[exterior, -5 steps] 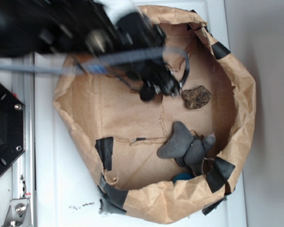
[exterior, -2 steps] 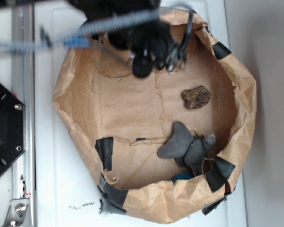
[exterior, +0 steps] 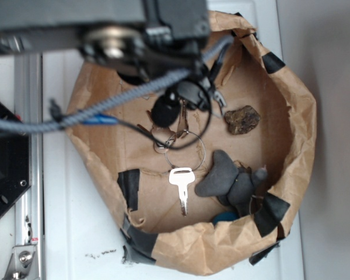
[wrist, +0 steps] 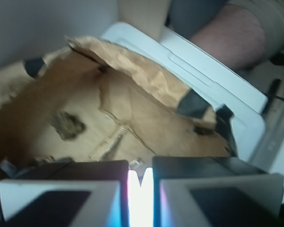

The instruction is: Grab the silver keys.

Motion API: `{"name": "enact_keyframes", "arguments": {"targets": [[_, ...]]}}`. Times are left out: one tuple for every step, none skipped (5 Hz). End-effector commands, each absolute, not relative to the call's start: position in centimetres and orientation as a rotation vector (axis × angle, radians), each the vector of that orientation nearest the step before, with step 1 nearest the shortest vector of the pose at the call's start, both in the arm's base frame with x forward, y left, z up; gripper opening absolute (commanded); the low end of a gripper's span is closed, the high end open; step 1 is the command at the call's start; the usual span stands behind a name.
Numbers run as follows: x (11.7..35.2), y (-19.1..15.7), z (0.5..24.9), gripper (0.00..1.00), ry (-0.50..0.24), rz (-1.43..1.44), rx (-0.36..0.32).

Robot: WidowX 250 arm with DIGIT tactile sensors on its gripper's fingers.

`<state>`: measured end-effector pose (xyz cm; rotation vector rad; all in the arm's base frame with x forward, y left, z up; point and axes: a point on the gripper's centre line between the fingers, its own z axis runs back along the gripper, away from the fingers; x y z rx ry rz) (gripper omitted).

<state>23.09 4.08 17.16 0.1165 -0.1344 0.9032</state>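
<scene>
While the arm reaches in from the upper left of the frame, its fingers [exterior: 184,100] are pinched nearly closed on the silver keys [exterior: 181,153]. They dangle over the paper bag [exterior: 291,146]: thin rings, one bright key lowest at centre, beside the grey plush toy [exterior: 227,181].
</scene>
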Motion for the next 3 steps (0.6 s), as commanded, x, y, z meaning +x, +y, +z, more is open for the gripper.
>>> {"name": "enact_keyframes", "arguments": {"targets": [[24.6,3.9,18.3,0.00,-0.213,0.898,0.029],[25.4,4.1,17.4,0.00,-0.272,0.885,-0.029],[25.9,4.3,17.0,0.00,-0.309,0.880,-0.036]]}}
